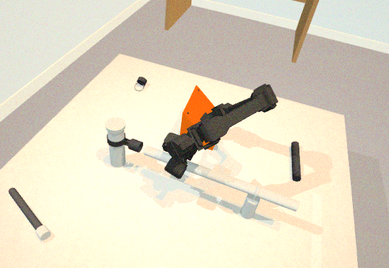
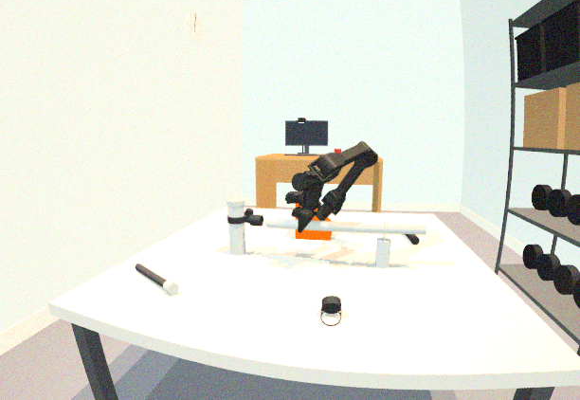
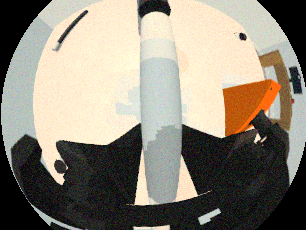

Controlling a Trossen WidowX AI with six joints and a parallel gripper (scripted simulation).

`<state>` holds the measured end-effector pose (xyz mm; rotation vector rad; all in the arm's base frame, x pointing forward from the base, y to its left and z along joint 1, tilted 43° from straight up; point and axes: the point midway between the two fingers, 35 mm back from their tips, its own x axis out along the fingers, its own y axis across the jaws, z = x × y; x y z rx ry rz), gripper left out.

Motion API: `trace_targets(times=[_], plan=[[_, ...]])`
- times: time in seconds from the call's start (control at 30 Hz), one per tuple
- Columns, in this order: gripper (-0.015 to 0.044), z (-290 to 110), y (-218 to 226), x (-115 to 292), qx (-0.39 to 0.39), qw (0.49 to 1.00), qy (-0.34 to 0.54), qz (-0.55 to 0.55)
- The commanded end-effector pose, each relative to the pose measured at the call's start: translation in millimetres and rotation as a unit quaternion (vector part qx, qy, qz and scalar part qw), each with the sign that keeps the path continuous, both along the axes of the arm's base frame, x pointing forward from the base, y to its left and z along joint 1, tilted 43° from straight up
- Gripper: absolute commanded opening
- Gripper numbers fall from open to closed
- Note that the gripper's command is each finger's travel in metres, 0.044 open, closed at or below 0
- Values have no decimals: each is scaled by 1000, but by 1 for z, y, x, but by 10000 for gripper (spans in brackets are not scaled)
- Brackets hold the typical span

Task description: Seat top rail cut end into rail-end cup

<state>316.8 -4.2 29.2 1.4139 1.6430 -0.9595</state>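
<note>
The white top rail (image 1: 222,180) (image 2: 360,227) (image 3: 160,95) lies nearly level above the table and passes through the loop cap (image 1: 256,192) on the small post (image 1: 250,207) (image 2: 383,252). My gripper (image 1: 179,162) (image 2: 303,222) (image 3: 161,162) is shut on the rail, about a quarter of its length from the cut end. The cut end (image 1: 147,151) points at the black rail-end cup (image 1: 136,145) (image 2: 256,220) (image 3: 154,7) and stops just short of its mouth. The cup hangs on the black brace band (image 1: 115,142) (image 2: 235,220), which sits high on the big post (image 1: 116,157) (image 2: 236,239), just under the post cap (image 1: 115,124).
The arm's orange base wedge (image 1: 197,109) (image 2: 313,234) (image 3: 249,105) stands behind the rail. A black rod with a white tip (image 1: 27,212) (image 2: 154,278), a short black rod (image 1: 295,160) (image 2: 412,238) and a small black cap with a ring (image 1: 140,83) (image 2: 331,309) lie loose on the table.
</note>
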Motion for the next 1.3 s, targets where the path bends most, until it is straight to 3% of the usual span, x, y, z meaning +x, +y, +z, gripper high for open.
trace_targets(times=[0.0, 1.27], plan=[[0, 0, -1, 0, -2, 1000, -1, 0], [0, -7, -17, 3, 3, 1000, 2, 2]])
